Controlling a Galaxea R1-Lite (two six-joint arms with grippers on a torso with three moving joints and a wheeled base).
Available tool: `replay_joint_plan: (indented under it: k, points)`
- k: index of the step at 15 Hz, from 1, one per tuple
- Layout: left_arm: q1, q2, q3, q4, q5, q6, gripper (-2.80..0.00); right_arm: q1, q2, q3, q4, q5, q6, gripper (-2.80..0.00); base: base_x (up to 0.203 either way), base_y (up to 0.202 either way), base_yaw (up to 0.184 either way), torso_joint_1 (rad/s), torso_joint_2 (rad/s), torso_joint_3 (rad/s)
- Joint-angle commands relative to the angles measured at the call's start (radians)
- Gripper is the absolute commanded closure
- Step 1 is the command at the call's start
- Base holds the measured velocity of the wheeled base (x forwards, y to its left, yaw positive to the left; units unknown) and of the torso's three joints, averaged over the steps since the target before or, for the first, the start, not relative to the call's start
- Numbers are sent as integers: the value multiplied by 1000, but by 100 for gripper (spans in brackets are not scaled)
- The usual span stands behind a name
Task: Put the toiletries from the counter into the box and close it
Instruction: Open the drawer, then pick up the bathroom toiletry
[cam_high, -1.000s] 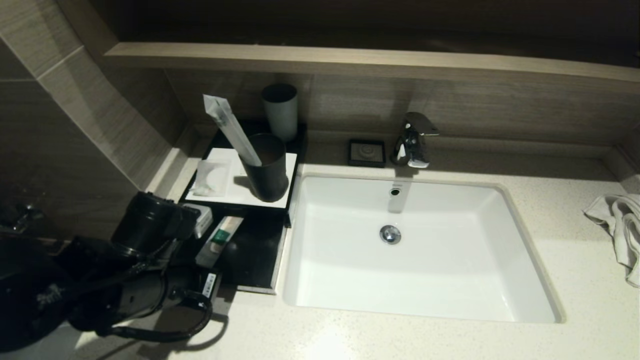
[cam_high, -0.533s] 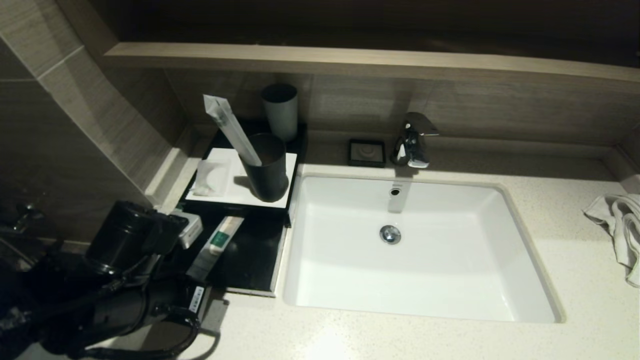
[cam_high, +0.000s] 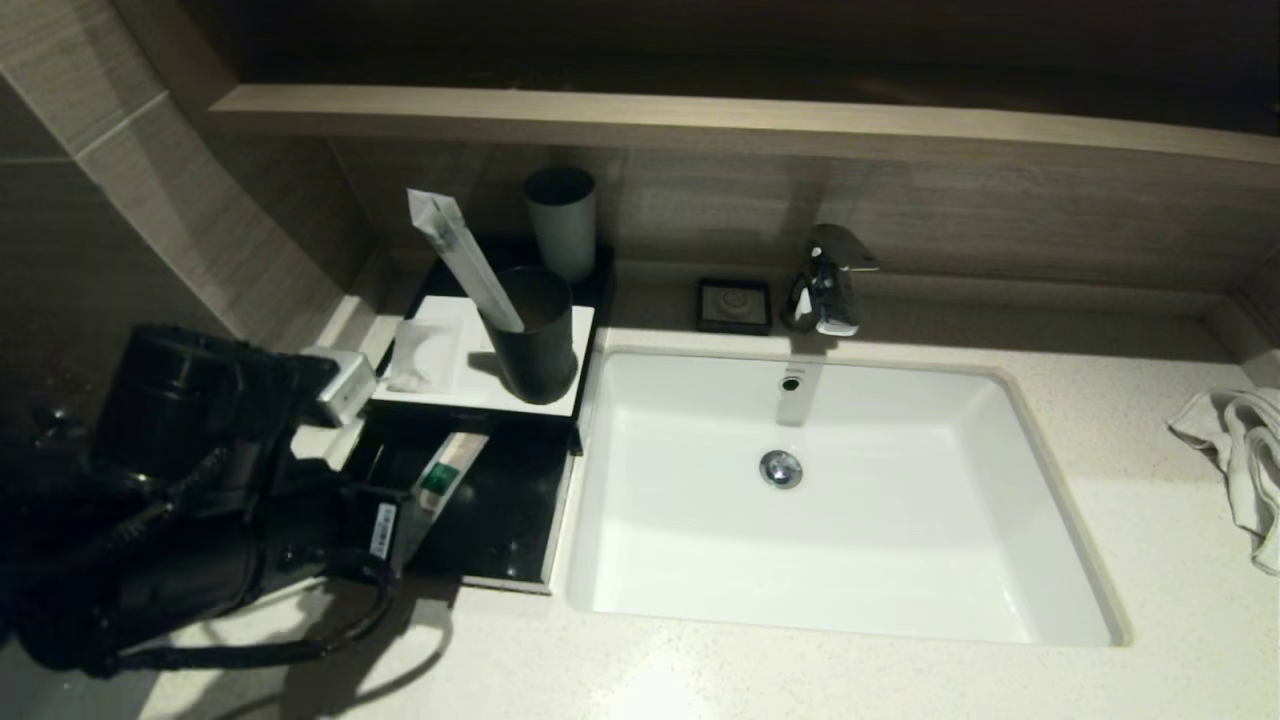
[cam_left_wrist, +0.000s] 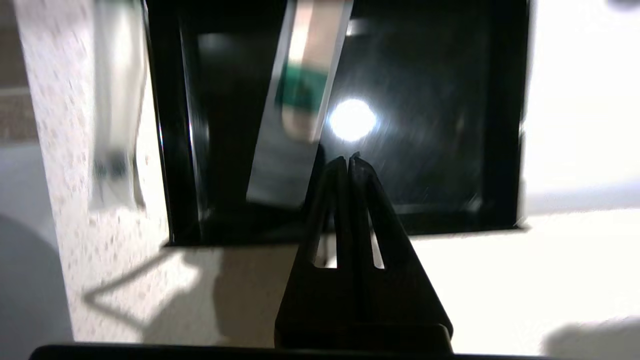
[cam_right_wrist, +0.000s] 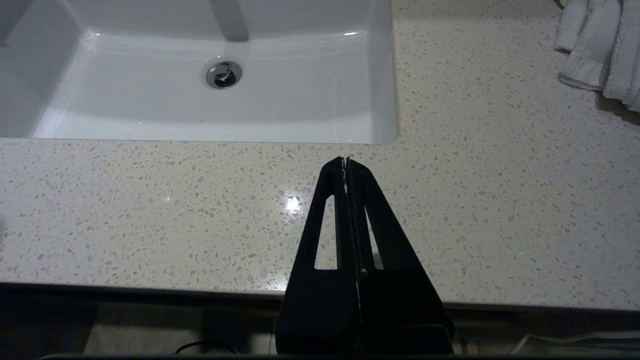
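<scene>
The low black rectangular box (cam_high: 470, 400) with a flat white top panel sits on the pale cream speckled stone counter (cam_high: 700, 670), just beside the white rectangular sink basin (cam_high: 850, 500). Its black slide-out drawer (cam_high: 500, 510) is pulled out toward the counter's front edge. A long translucent packet with a green label (cam_left_wrist: 295, 115) lies slanted inside the drawer, its near end just ahead of the left gripper (cam_left_wrist: 348, 159), whose two dark fingers are pressed together and hold nothing. The gripper hangs over the drawer's front rim.

Beyond the gripper, on the box's white panel, a small squarish translucent packet with a round white pad (cam_high: 425, 352) lies flat beside a dark cylindrical cup (cam_high: 535, 335). A second long narrow translucent packet (cam_high: 462, 258) stands tilted in that cup. A grey cup (cam_high: 561, 222) stands behind it, against the wall.

Farther off are a small black square dish (cam_high: 734, 305), a chrome tap (cam_high: 828, 280), and a crumpled white towel (cam_high: 1240, 450).

The right gripper (cam_right_wrist: 345, 161) hangs over the bare front counter near the basin's corner, fingers pressed together and empty.
</scene>
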Motion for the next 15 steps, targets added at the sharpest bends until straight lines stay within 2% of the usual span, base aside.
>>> replay_joint_plan:
  k: [1, 5, 10, 12, 15]
  points:
    - [0, 7, -111, -11, 0, -32, 0, 0, 0, 0, 0, 0, 0, 0, 0, 0, 0, 0, 0, 0]
    - [5, 38, -307, -37, 18, -96, 0, 0, 0, 0, 0, 0, 0, 0, 0, 0, 0, 0, 0, 0]
    - [11, 44, -433, -105, 102, -101, 0, 0, 0, 0, 0, 0, 0, 0, 0, 0, 0, 0, 0, 0]
    - [11, 15, -441, -86, 105, -98, 0, 0, 0, 0, 0, 0, 0, 0, 0, 0, 0, 0, 0, 0]
    - [10, -6, -513, 65, 99, -95, 0, 0, 0, 0, 0, 0, 0, 0, 0, 0, 0, 0, 0, 0]
